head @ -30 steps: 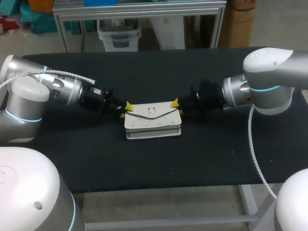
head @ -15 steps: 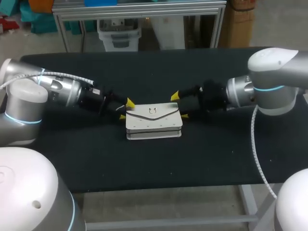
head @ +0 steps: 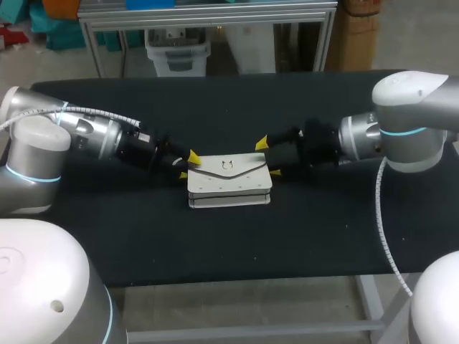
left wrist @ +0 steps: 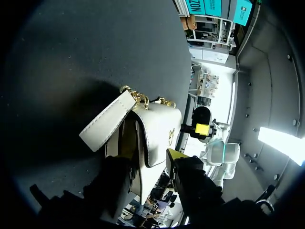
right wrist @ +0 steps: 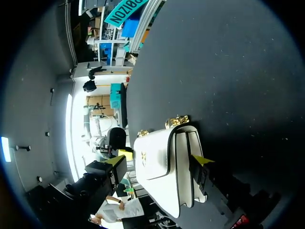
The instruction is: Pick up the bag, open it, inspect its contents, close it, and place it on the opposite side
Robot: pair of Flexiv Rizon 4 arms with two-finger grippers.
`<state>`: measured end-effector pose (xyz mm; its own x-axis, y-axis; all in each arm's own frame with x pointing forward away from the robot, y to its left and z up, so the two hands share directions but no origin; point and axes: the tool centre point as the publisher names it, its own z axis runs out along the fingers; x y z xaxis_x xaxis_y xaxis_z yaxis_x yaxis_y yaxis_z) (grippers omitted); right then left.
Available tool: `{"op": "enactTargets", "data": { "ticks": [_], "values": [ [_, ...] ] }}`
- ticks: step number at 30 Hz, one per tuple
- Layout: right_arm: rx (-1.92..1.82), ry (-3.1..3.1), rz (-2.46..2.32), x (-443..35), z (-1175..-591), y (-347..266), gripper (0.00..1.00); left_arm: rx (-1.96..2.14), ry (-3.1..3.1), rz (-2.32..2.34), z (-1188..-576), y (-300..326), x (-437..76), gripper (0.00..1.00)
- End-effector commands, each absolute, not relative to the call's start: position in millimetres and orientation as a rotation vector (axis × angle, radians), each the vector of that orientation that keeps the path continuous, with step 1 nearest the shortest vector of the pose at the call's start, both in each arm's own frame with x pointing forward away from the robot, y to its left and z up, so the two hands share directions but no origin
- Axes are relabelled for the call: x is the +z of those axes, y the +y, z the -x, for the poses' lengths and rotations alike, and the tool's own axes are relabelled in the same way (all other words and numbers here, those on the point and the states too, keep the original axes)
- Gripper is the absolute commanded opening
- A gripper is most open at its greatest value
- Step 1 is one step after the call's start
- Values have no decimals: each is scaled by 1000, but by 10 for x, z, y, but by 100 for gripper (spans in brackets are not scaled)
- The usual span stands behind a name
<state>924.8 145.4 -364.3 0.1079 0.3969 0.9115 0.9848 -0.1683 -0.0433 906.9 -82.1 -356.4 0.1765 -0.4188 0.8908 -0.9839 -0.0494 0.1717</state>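
Observation:
A white flap bag (head: 228,179) with a gold clasp lies flat on the middle of the black table. My left gripper (head: 188,165) is at its left end, one yellow tip on the flap corner and one at the side. In the left wrist view the bag (left wrist: 155,129) sits between the left gripper (left wrist: 150,160) fingers, pressed from both sides; a white strap tab (left wrist: 107,124) and gold chain (left wrist: 143,99) lie ahead. My right gripper (head: 267,158) is open and straddles the right end. In the right wrist view the bag (right wrist: 159,162) stands between the right gripper (right wrist: 162,157) tips, with a gap on one side.
The black table (head: 237,244) stretches bare to the left and right of the bag and toward its front edge. Both arms lie low over the surface, coming in from either side.
My right gripper has opened wide and drawn back a little to the right. The left gripper widened briefly, then narrowed again on the bag's left end. The bag has barely moved.

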Motion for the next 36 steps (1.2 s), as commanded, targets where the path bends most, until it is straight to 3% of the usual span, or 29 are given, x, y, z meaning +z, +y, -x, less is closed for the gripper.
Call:
{"op": "enactTargets", "data": {
  "ticks": [1,2,3,4,5,19,20,21,22,23,24,25,27,28,29,36],
  "values": [
    [-1014,-1380,1649,-3678,-9269,1503,71,823,-1370,-1599,-9162,-878,-3624,0],
    [-1010,-1384,1644,-3686,-9267,1519,49,821,-1368,-1601,-9162,-879,-3626,0],
    [-1001,-1391,1637,-3694,-9268,1533,38,819,-1366,-1603,-9163,-881,-3628,0],
    [-996,-1395,1632,-3698,-9268,1547,11,819,-1366,-1603,-9164,-884,-3630,0],
    [-988,-1408,1625,-3698,-9270,1559,0,818,-1365,-1603,-9164,-886,-3632,0],
    [-952,-1449,1602,-3752,-9263,1567,0,816,-1392,-1609,-9139,-890,-3617,0],
    [-920,-1457,1598,-3761,-9266,1560,0,812,-1404,-1610,-9135,-887,-3616,11],
    [-874,-1469,1578,-3773,-9276,1560,0,811,-1412,-1615,-9130,-885,-3613,49],
    [-891,-1466,1583,-3782,-9276,1562,0,814,-1413,-1618,-9123,-880,-3609,81],
    [-883,-1474,1594,-3783,-9268,1553,0,815,-1418,-1620,-9120,-872,-3603,97],
    [-880,-1481,1597,-3780,-9258,1545,0,817,-1421,-1625,-9116,-862,-3599,100],
    [-889,-1481,1598,-3770,-9248,1523,2,818,-1421,-1627,-9114,-852,-3595,100],
    [-901,-1479,1602,-3747,-9232,1489,39,825,-1423,-1634,-9110,-828,-3585,100],
    [-908,-1478,1606,-3734,-9229,1475,47,829,-1422,-1635,-9107,-814,-3577,100],
    [-912,-1477,1609,-3720,-9228,1461,100,834,-1424,-1641,-9103,-802,-3567,100],
    [-936,-1480,1617,-3649,-9216,1416,100,848,-1434,-1669,-9068,-728,-3512,100]
  ]
}}
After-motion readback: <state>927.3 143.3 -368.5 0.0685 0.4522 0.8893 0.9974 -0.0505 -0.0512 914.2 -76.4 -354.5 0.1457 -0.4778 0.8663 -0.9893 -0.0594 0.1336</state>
